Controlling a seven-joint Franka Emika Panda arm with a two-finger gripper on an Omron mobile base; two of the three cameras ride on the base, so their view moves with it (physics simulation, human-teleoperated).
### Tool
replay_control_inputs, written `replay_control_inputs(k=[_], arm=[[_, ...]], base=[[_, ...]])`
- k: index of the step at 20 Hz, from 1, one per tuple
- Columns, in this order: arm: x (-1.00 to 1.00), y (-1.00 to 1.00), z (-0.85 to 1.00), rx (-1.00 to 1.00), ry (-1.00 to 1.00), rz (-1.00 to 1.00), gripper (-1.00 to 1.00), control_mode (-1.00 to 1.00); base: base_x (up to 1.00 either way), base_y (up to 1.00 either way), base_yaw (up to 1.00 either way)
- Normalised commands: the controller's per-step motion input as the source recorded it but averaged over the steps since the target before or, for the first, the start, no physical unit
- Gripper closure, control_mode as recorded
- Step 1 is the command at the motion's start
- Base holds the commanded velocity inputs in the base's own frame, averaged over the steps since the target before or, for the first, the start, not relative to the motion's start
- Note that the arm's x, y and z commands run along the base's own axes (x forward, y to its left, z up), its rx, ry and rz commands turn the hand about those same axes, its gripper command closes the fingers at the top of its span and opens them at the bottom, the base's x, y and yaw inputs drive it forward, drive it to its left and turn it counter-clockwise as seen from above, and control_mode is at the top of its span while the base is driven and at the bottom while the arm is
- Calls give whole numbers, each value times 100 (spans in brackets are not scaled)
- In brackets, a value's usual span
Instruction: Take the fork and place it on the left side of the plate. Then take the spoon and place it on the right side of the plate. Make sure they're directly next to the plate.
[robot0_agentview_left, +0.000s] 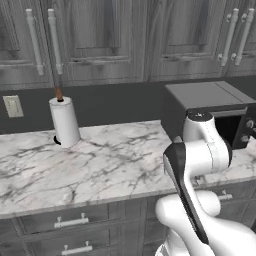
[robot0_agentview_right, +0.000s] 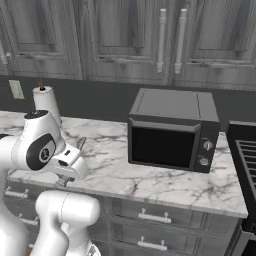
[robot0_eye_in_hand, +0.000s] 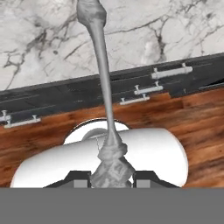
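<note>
My gripper (robot0_eye_in_hand: 111, 178) is shut on the spoon (robot0_eye_in_hand: 103, 65), a slim silvery-grey metal piece. Its thick end sits between the fingertips and its shaft runs up the hand view, over the counter's front edge. In the right base view the spoon (robot0_agentview_right: 81, 144) sticks up from the hand near the counter's front, left of the microwave. In the left base view, the spoon's tip (robot0_agentview_left: 177, 139) peeks out beside the arm. The plate and the fork are out of view.
A marble counter (robot0_agentview_left: 100, 165) runs across with drawers below it. A paper towel roll (robot0_agentview_left: 65, 121) stands at the back left, and a dark microwave (robot0_agentview_right: 172, 132) at the right. Beyond the microwave is a stove (robot0_agentview_right: 245, 150). Wooden floor (robot0_eye_in_hand: 197, 127) lies below the hand.
</note>
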Motion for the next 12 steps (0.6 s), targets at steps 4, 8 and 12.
replay_control_inputs(k=[4, 8, 12], arm=[[0, 0, 0, 0, 0, 0, 100, 100], [0, 0, 0, 0, 0, 0, 100, 100], [0, 0, 0, 0, 0, 0, 100, 100]], base=[[-71, 0, 27], [-54, 3, 36], [-9, 23, 46]])
